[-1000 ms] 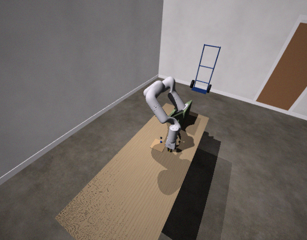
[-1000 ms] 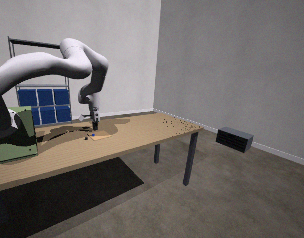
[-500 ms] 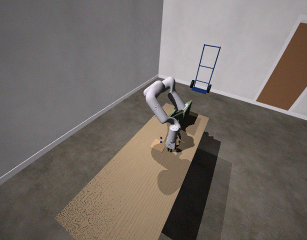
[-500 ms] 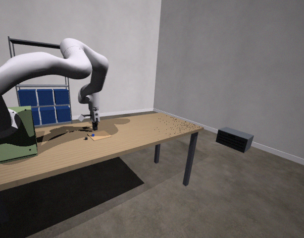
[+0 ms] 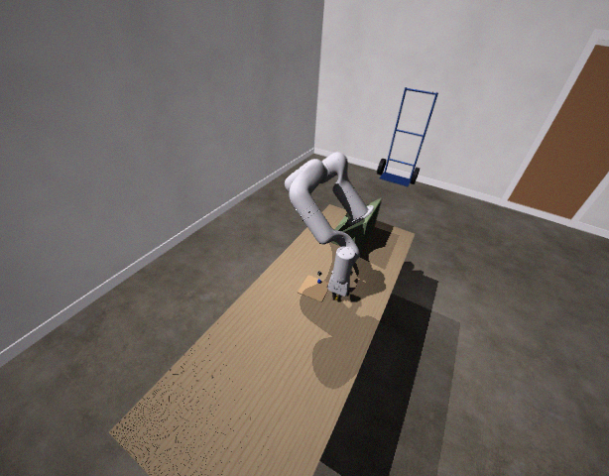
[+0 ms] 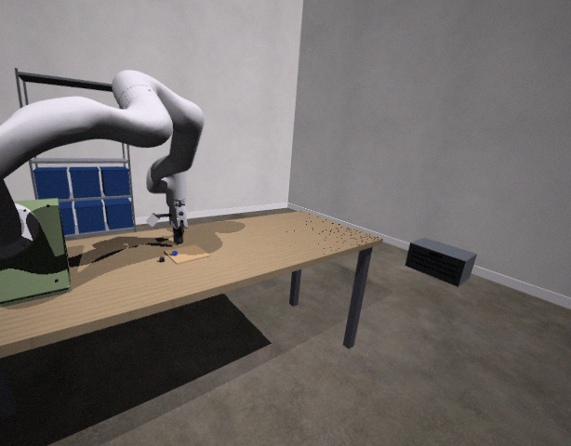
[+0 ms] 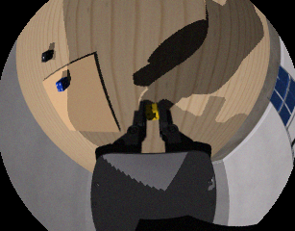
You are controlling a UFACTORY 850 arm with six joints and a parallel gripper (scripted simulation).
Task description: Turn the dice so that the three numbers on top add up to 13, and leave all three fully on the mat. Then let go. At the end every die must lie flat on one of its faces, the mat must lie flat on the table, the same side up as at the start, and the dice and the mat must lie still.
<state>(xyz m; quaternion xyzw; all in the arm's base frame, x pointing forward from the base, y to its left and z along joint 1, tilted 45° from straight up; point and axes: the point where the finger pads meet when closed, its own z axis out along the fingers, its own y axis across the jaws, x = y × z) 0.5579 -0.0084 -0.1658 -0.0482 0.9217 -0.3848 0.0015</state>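
Note:
The yellow die (image 5: 336, 297) (image 7: 151, 112) is between the fingertips of my gripper (image 6: 179, 240) (image 7: 152, 108), which is shut on it, beside the mat and low over the table. The tan mat (image 5: 309, 292) (image 6: 193, 255) (image 7: 89, 108) lies flat. The blue die (image 5: 318, 281) (image 6: 174, 253) (image 7: 62, 85) is on the mat, near one edge. The black die (image 5: 318, 273) (image 6: 161, 259) (image 7: 47, 56) is on the table, off the mat, beyond that edge. The numbers on top of the dice are too small to read. The gap under the yellow die cannot be judged.
The wooden table (image 5: 274, 353) (image 6: 276, 240) carries everything. The arm's green mount (image 5: 374, 212) (image 6: 59, 268) stands at one end of it. The arm's shadow falls across the table around the gripper and part of the mat. Blue bins (image 6: 86, 183) stand on a shelf beyond the table.

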